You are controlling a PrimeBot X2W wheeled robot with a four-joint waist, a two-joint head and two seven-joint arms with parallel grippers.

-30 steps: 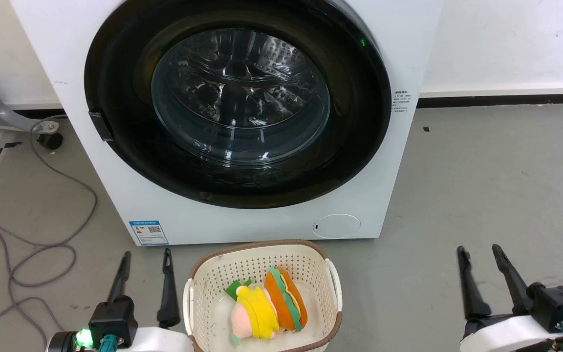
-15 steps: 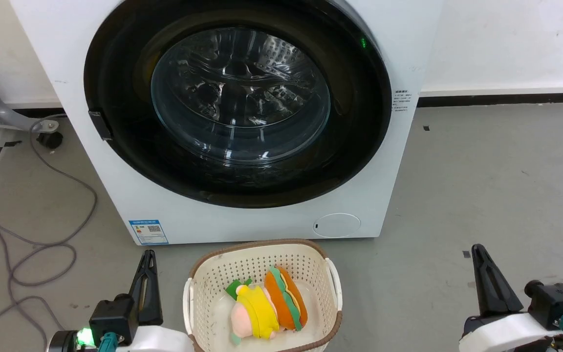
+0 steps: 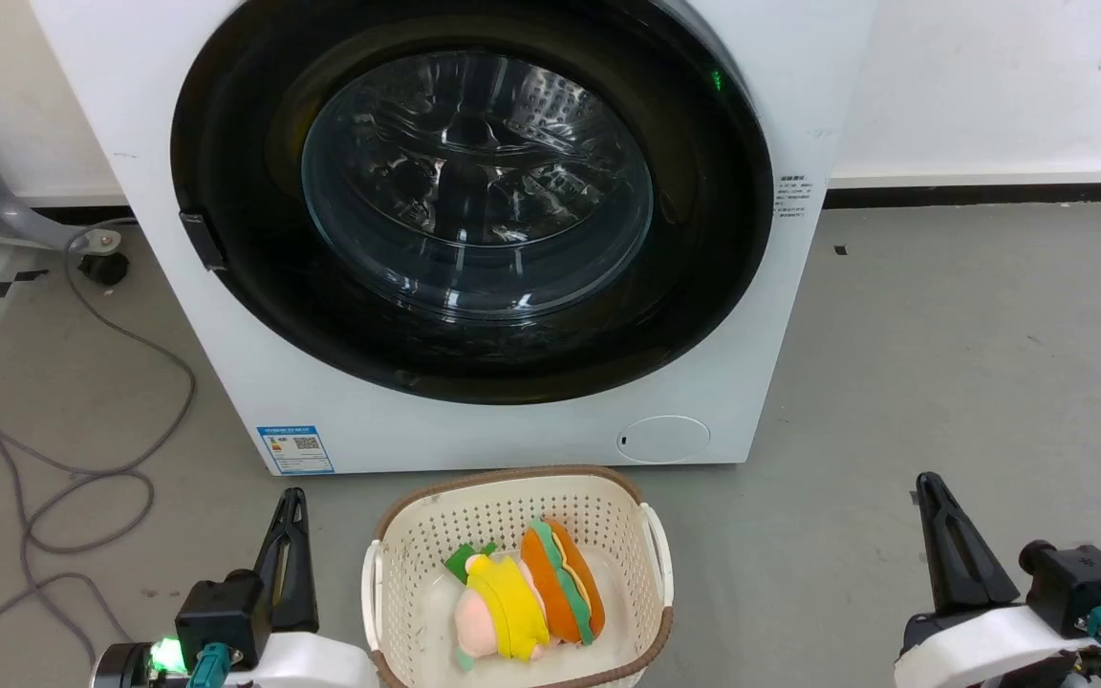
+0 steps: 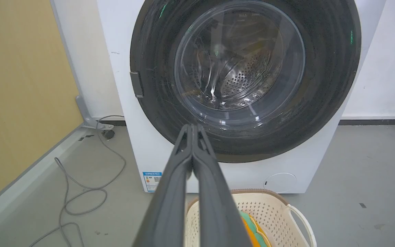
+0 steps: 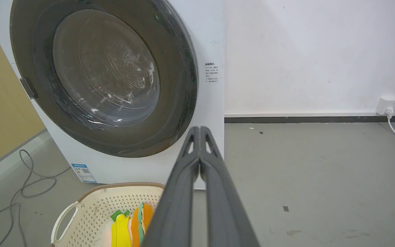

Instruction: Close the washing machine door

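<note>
Against the white wall point(image 3: 990, 76), washing machine point(image 3: 531, 435) stands on grey floor point(image 3: 942, 363). Washing machine door point(image 3: 474, 182) fills its front, black rim flat against the white panel, looks closed. Small black tab point(image 3: 201, 241) sits on the rim's left side in head view. Steel drum point(image 3: 550, 100) shows through the glass. Blue label point(image 3: 294, 449) low left, round flap point(image 3: 662, 439) low right.

Just before the machine, cream basket point(image 3: 398, 535) with brown rim sits on the floor. It holds plush toys point(image 3: 527, 607), one yellow-pink, one orange-green, side by side.

Left hand point(image 3: 292, 497) is low left, just beside the basket. Its fingers point(image 4: 170, 199) are pressed together, nothing between them, well apart from the door. Right hand point(image 3: 928, 483) is low right over bare floor, fingers point(image 5: 180, 199) likewise pressed together, empty, apart from the machine. Grey cable point(image 3: 82, 478) loops on the floor left of the machine.
</note>
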